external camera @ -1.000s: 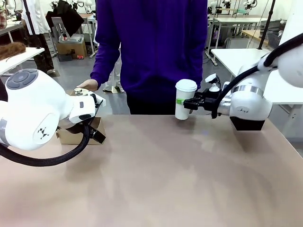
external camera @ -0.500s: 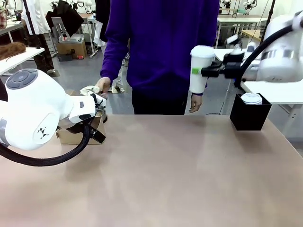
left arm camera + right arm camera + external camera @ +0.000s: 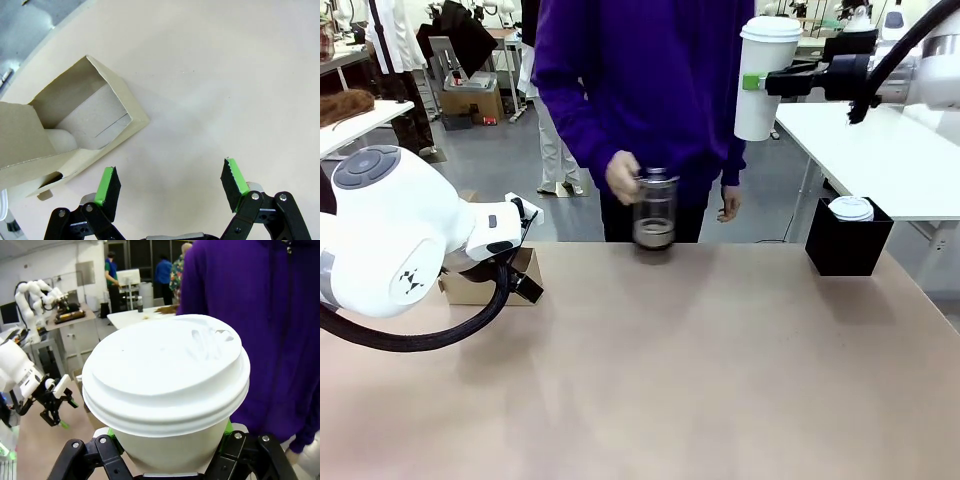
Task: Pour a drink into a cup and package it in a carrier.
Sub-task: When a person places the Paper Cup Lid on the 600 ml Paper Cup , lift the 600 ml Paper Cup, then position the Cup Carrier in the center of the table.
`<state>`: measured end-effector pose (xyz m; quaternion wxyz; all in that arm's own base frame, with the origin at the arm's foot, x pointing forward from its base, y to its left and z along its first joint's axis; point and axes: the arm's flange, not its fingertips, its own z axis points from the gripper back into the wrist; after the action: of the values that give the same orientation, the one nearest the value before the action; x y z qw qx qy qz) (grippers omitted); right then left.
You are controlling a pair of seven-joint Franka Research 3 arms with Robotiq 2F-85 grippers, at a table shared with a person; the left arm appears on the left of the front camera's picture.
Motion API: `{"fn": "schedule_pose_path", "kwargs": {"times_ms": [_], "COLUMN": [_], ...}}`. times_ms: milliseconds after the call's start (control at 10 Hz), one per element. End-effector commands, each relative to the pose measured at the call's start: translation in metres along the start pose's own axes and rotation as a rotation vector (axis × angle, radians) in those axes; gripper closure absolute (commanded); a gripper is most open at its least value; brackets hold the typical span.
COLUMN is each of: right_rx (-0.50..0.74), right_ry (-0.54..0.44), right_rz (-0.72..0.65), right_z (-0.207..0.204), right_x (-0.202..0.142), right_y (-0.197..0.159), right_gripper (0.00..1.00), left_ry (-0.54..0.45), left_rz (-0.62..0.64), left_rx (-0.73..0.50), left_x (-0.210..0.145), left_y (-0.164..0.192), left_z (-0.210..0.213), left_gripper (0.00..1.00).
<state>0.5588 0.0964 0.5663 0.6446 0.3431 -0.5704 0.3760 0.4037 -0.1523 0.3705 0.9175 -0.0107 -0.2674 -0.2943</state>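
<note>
While the right gripper [image 3: 765,85], jaws clamped on the lidded cup [image 3: 758,112], holds it upright, high and well apart from the carrier [image 3: 480,288], likely awaiting packing, the left gripper [image 3: 170,182] hangs just beside that carrier, jaws wide, empty.

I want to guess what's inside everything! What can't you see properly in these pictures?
Jug, front view: blurred in the person's hand, so the drink level is unclear.
Cup, right wrist view: its lid hides whether anything is inside.
Carrier, front view: mostly behind the left arm; in the left wrist view the picture's edge cuts it off.
Black box, front view: its walls hide what is under the white lid.
</note>
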Motion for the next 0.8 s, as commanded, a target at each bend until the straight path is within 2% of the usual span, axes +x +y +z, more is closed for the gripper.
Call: {"fn": "schedule_pose_path", "kwargs": {"times_ms": [0, 100, 700], "right_rx": [0.036, 0.0, 0.0], "right_ry": [-0.031, 0.0, 0.0], "right_rz": [-0.018, 0.0, 0.0], "right_z": [-0.009, 0.0, 0.0], "right_x": [-0.011, 0.0, 0.0], "right_y": [0.002, 0.0, 0.0], "right_gripper": [0.2, 0.2, 0.2], "left_ry": [-0.001, -0.001, -0.001], "left_rz": [0.002, 0.002, 0.002], "left_rx": [-0.002, -0.002, -0.002], "left_x": [0.0, 0.0, 0.0], "left_y": [0.0, 0.0, 0.0], "left_z": [0.0, 0.0, 0.0], "left_gripper": [0.0, 0.0, 0.0]}}
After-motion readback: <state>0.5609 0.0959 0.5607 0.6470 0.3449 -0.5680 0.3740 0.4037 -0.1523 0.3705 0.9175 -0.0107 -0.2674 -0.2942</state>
